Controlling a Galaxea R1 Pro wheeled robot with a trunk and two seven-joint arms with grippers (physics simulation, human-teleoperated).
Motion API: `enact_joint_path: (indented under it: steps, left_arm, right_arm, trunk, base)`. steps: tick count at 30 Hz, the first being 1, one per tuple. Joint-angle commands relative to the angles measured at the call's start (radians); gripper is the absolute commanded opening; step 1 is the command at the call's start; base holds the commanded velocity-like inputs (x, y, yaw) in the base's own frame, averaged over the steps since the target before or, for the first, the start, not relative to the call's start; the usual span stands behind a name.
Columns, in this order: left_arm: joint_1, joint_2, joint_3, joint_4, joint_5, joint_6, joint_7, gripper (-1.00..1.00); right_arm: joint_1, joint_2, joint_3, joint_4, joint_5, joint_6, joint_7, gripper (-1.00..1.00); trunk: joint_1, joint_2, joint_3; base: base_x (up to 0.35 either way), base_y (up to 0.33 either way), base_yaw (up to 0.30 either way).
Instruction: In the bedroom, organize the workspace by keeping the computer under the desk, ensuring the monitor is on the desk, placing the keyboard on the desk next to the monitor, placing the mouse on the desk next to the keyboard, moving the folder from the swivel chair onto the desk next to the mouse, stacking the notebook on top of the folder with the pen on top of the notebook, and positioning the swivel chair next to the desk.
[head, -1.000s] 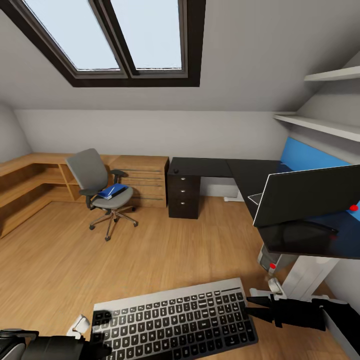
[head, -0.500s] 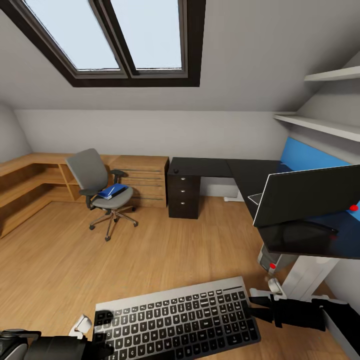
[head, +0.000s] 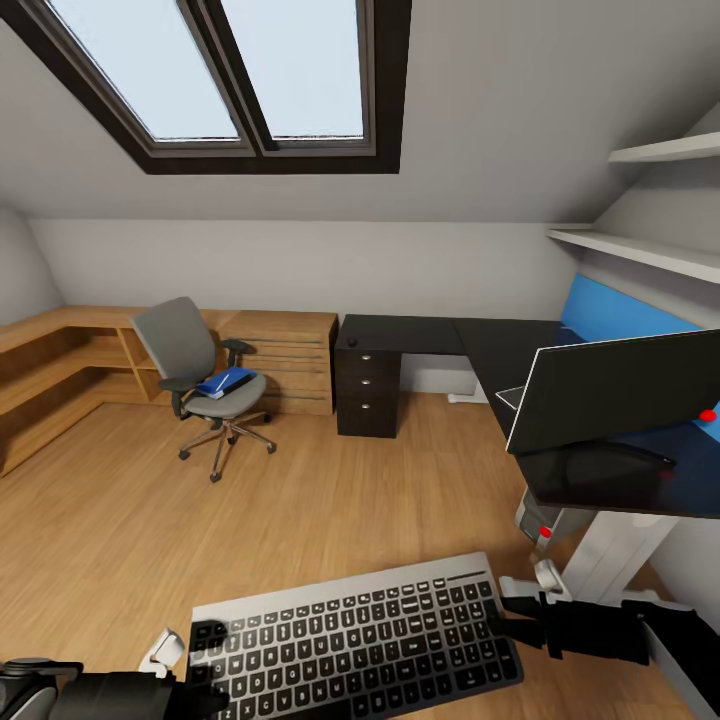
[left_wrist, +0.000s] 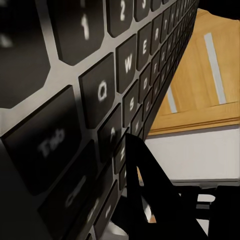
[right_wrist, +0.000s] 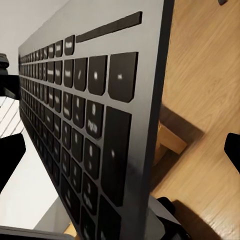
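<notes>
A keyboard (head: 352, 645) hangs above the light wood floor (head: 300, 520) of an attic bedroom, carried flat between two arms: the left gripper (head: 205, 640) is clamped on its left end, the right gripper (head: 512, 612) on its right end, both closed on the thin silver-grey frame. From the left wrist camera the keys (left_wrist: 100, 90) run off at close range beside a dark finger (left_wrist: 145, 190); from the right wrist camera the frame edge (right_wrist: 155, 125) slants across bare floorboards.

The risk, on this evidence, is a shared hold that fails: if either arm leads or lags, the slim board could twist, slip from an end grip and drop. The other hazard stands to the right, where the wide monitor (head: 615, 390) sits on the glossy black surface (head: 500, 350). Lifting the keyboard in beside it could clip the screen or its curved foot (head: 610, 462), or snag the edge above the computer (head: 545, 525).

Far left, the swivel chair (head: 200, 385) holds the blue folder (head: 226, 381), well apart from the desk.
</notes>
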Motion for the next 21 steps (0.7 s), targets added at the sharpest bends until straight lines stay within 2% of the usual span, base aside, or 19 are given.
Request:
enact_joint_path:
  steps: [1, 15, 21]
  left_arm:
    - [-0.001, 0.0, -0.002, 0.0, 0.006, 0.006, 0.001, -1.0]
    - [-0.001, -0.015, -0.002, 0.0, 0.006, 0.005, 0.002, -1.0]
    - [-0.001, -0.019, -0.002, 0.0, 0.006, 0.005, 0.002, -1.0]
  right_arm:
    - [-0.001, -0.001, 0.003, 0.002, -0.009, 0.009, -0.001, 1.0]
    - [-0.001, 0.004, 0.009, 0.013, -0.008, 0.003, -0.005, 1.0]
    - [-0.001, 0.033, 0.009, 0.017, -0.004, 0.003, -0.013, 1.0]
  trunk:
    - [0.001, -0.002, -0.002]
    - [0.001, -0.002, -0.002]
    - [0.001, -0.002, -0.002]
  base:
    - [0.0, 0.0, 0.0]
    - [0.0, 0.0, 0.0]
    - [0.0, 0.0, 0.0]
